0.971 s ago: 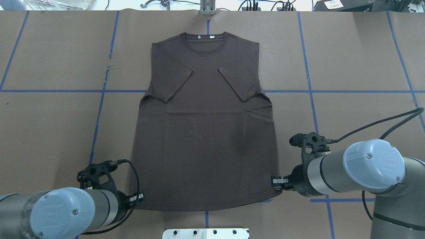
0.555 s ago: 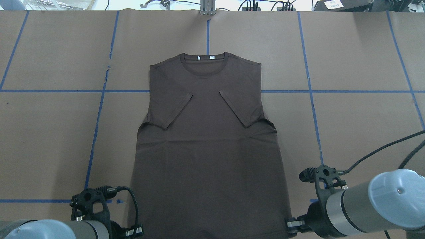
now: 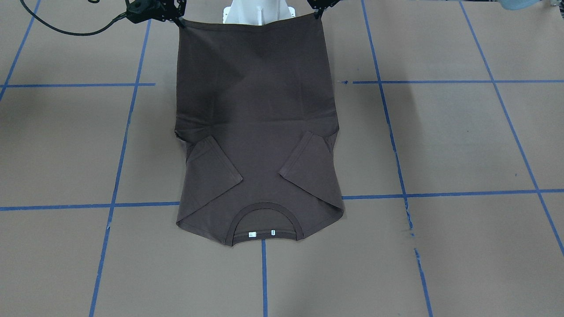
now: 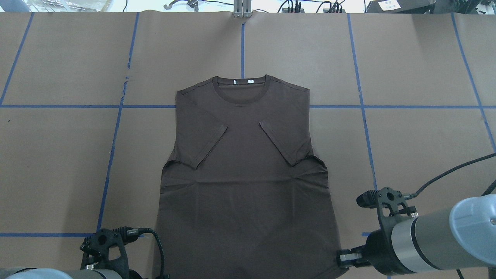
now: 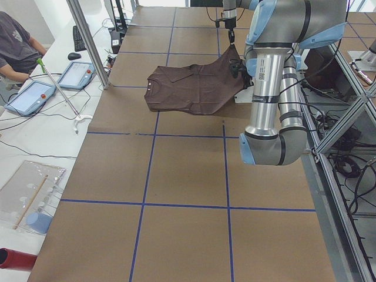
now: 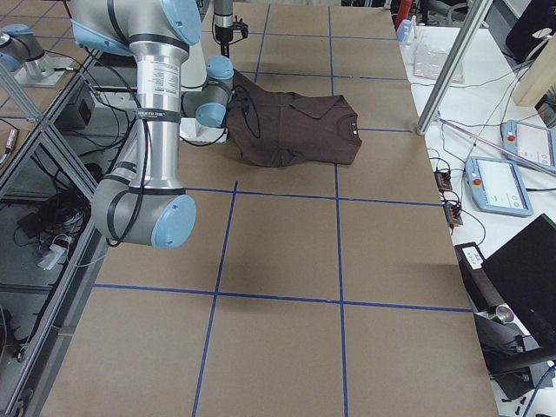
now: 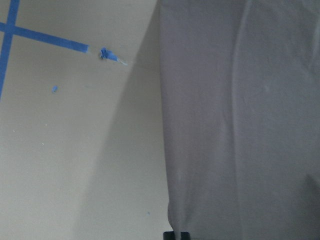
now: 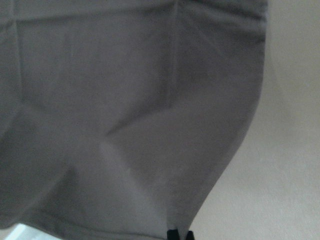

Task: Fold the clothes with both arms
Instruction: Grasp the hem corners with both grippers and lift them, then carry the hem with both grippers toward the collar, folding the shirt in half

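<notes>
Both sleeves (image 4: pixel 205 145) already lie folded in across the chest, so I judge this to be the lengthwise fold: hem to collar. I'm holding the dark brown T-shirt (image 4: pixel 244 193) by its two hem corners at the tabletop (image 4: pixel 58 155) edge on my own side. The hem is stretched between my jaws, and it's lifted off the surface, above the white base (image 3: pixel 257 11). From there the cloth slopes down to the collar (image 4: pixel 241 90), which lies flat toward the far side of the tabletop.

Right jaws first: pinched almost closed at the end of my right arm (image 4: pixel 426 240), with only the thickness of the hem corner between the tips. The wrist camera shows cloth running straight down into them.

Left jaws now: the overhead view cuts them off at its bottom edge. The front view and my left wrist camera do show them, closed tight on the other hem corner at the end of my left arm (image 5: pixel 270 76).

Next move, as I read it: raise both corners together, level, and carry them forward over the body. The hem has to stay taut so it doesn't sag in the middle. Then lay it down along the shoulder line. Pull too hard and the collar end could drag.
</notes>
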You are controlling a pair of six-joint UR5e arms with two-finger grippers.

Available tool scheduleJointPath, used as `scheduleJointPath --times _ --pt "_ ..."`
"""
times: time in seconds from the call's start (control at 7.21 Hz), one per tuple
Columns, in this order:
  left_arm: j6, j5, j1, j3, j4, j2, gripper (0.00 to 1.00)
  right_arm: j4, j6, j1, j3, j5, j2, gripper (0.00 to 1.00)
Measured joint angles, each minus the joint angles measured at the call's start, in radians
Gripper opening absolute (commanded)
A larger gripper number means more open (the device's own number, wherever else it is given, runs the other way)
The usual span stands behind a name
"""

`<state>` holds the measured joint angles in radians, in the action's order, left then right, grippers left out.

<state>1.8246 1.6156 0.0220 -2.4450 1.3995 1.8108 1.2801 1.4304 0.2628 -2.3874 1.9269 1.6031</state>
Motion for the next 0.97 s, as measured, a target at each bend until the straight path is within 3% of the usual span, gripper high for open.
scheduleJointPath --times 0.42,0.97 --pt "-0.199 0.032 0.246 0.068 0.000 0.075 0.00 -0.005 -0.015 0.214 0.159 0.019 -0.183 0.00" --pt "-0.415 0.060 0.501 0.319 0.065 0.177 0.00 -0.005 -0.171 0.476 0.420 0.094 -0.335 0.00"
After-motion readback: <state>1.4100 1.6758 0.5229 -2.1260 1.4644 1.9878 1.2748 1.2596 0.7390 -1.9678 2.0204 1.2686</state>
